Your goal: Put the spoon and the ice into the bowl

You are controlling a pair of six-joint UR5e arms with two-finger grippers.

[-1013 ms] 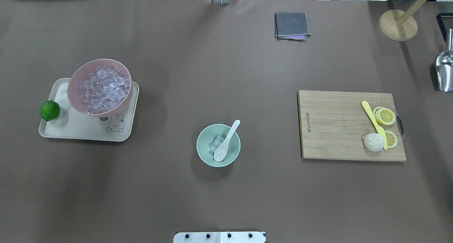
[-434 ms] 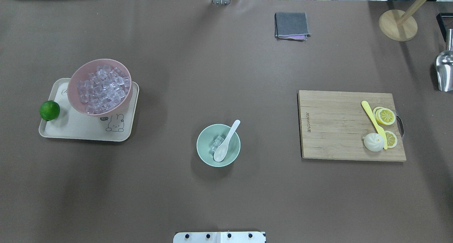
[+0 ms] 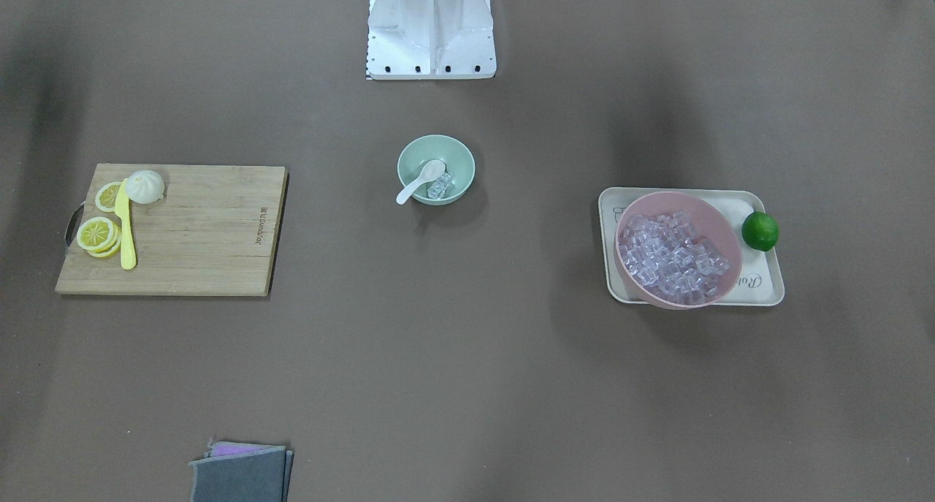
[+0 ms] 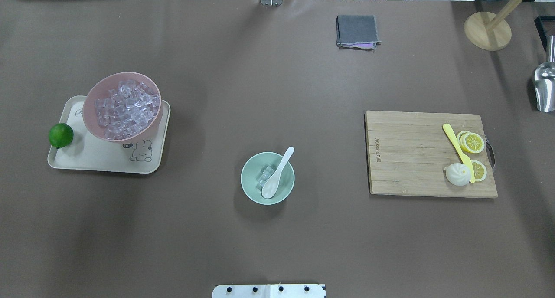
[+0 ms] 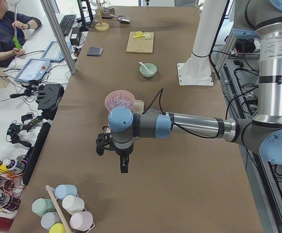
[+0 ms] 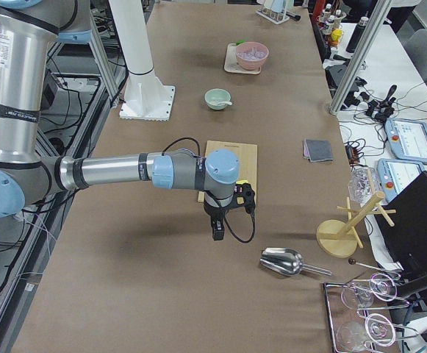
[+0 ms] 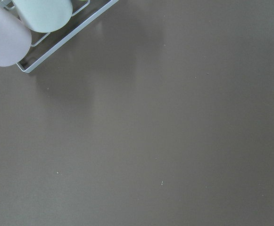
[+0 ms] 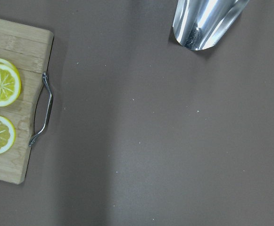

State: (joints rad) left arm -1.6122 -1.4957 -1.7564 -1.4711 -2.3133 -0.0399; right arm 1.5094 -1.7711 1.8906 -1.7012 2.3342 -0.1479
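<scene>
The mint-green bowl [image 4: 248, 183] stands mid-table near the robot's base. The white spoon [image 4: 277, 173] lies in it, scoop down inside, handle leaning over the far-right rim. A few clear ice cubes [image 4: 265, 175] sit in the bowl beside the scoop. The bowl also shows in the front view [image 3: 460, 164]. My left gripper [image 5: 123, 167] hangs over bare table at the left end, far from the bowl. My right gripper [image 6: 217, 232] hangs past the cutting board at the right end. Both show only in the side views, so I cannot tell whether they are open or shut.
A pink bowl [image 4: 89, 116] full of ice stands on a cream tray [image 4: 86, 157], with a lime [image 4: 60, 135] at its edge. A cutting board [image 4: 412, 155] holds lemon slices, a bun and a yellow knife [image 4: 457, 150]. A grey cloth [image 4: 357, 31], a metal scoop [image 4: 544, 87] and a wooden stand [image 4: 487, 31] are at the back right.
</scene>
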